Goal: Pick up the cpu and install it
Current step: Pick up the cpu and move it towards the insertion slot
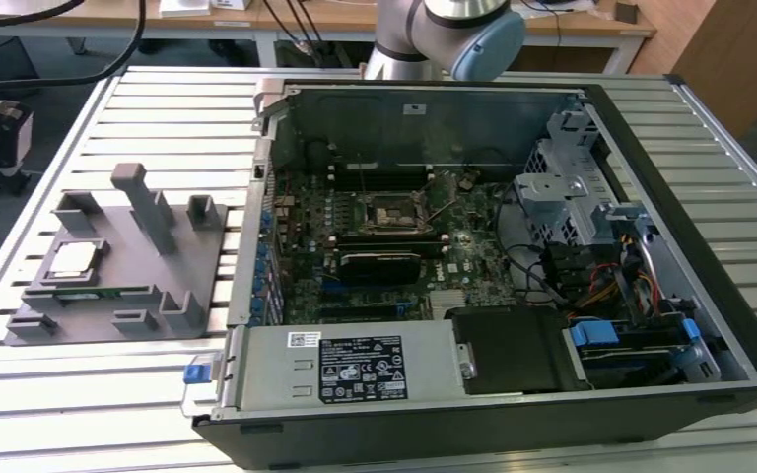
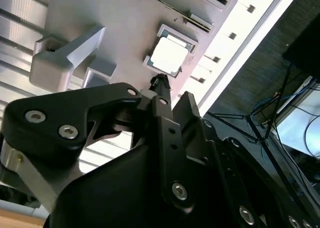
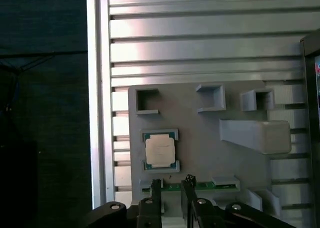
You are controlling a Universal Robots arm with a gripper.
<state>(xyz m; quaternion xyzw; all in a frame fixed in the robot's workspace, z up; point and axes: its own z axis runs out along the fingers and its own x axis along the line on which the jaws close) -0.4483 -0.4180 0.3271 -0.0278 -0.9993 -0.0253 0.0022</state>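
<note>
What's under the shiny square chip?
The cpu sits in a seat with raised corners on the grey holder tray, which lies on the slatted table. The bit of the seat right beneath it is covered by the chip itself.

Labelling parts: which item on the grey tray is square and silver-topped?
The flat square cpu in its framed pocket; the long green memory stick is narrow.
</note>
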